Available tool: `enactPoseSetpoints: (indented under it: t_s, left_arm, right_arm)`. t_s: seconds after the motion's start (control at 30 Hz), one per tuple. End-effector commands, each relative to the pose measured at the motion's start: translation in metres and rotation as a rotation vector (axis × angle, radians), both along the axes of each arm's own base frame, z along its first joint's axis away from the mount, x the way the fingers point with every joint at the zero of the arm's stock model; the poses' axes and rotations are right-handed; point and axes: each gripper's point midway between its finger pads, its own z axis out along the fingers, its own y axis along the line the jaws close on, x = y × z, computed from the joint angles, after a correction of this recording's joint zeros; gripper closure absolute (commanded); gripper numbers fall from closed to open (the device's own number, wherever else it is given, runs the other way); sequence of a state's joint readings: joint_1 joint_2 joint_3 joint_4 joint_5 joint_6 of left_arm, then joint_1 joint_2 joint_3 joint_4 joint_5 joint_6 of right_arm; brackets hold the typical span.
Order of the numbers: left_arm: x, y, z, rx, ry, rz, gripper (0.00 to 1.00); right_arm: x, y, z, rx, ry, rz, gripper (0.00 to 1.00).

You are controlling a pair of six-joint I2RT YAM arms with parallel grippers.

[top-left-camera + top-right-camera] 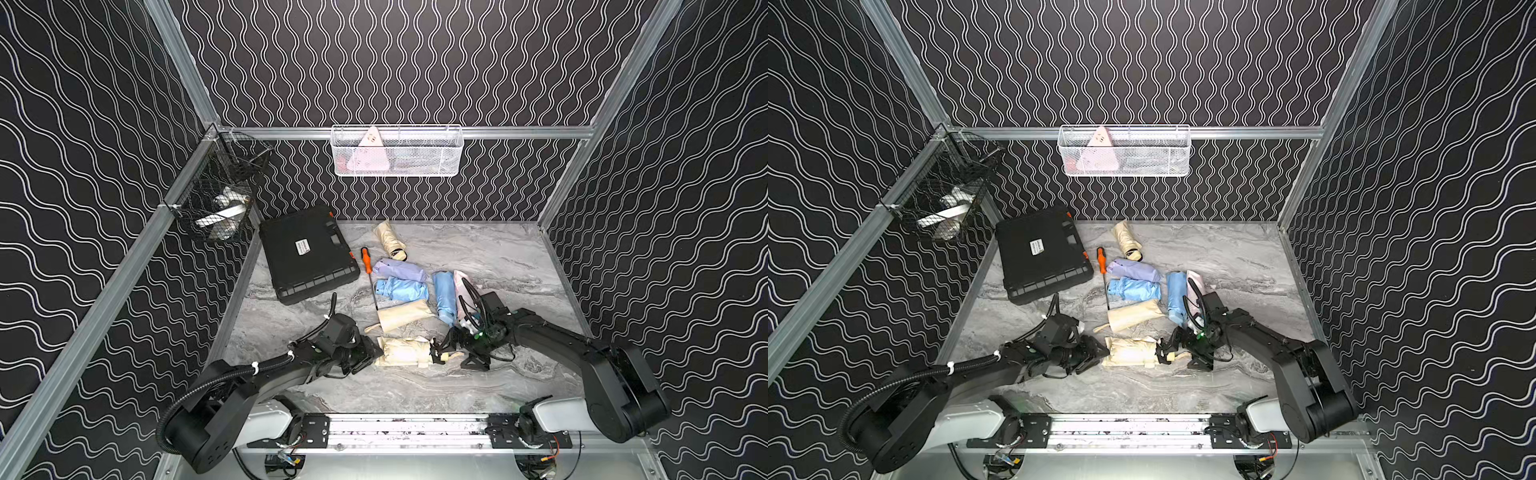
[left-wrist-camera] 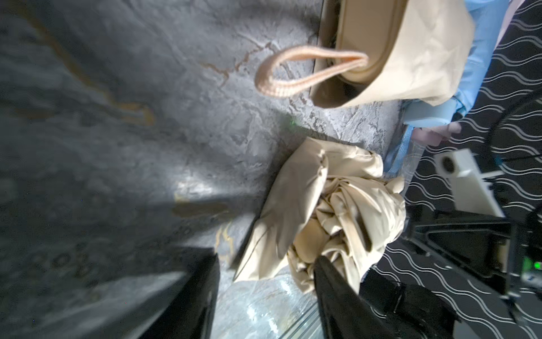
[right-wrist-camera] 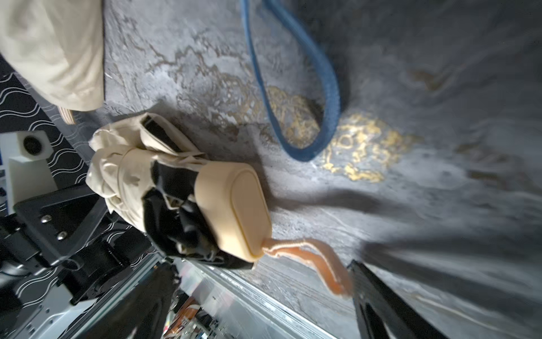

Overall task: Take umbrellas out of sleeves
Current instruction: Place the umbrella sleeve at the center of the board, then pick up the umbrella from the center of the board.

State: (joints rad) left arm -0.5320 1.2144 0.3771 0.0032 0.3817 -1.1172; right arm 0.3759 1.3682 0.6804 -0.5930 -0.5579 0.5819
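One cream umbrella [image 1: 405, 352] out, more left
At the table's [image 1: 498, 257] 6 o'clock we saw the left claw [image 1: 372, 355] apart by the limp sleeve [image 2: 278, 217], then the right claw [image 1: 453, 354] apart at the handle [image 3: 234, 205]; a second cream umbrella [image 1: 405, 316] lay sleeved.

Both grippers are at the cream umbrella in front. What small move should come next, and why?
Probably draw the right gripper back from the front cream umbrella: its jaws stand open and the fabric looks bare. The cream umbrella behind sits sleeved.
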Motion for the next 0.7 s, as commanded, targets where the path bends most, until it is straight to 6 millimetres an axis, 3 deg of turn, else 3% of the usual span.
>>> enactPoseSetpoints:
  t_s: [0.0, 0.1, 0.43, 0.67]
  left_arm:
    - [-0.010, 0.018, -0.002, 0.127, 0.016, -0.034, 0.28]
    - [-0.007, 0.023, 0.014, 0.173, -0.027, -0.061, 0.16]
    - [0.024, 0.010, 0.067, 0.250, -0.152, -0.218, 0.13]
    - [0.039, 0.003, 0.084, 0.280, -0.188, -0.276, 0.13]
  right_arm:
    - [0.002, -0.018, 0.008, -0.119, -0.041, 0.027, 0.06]
    - [0.015, -0.021, 0.024, -0.150, -0.089, 0.030, 0.06]
    - [0.089, -0.025, 0.075, -0.305, -0.240, 0.030, 0.06]
    - [0.137, -0.027, 0.077, -0.390, -0.267, 0.034, 0.10]
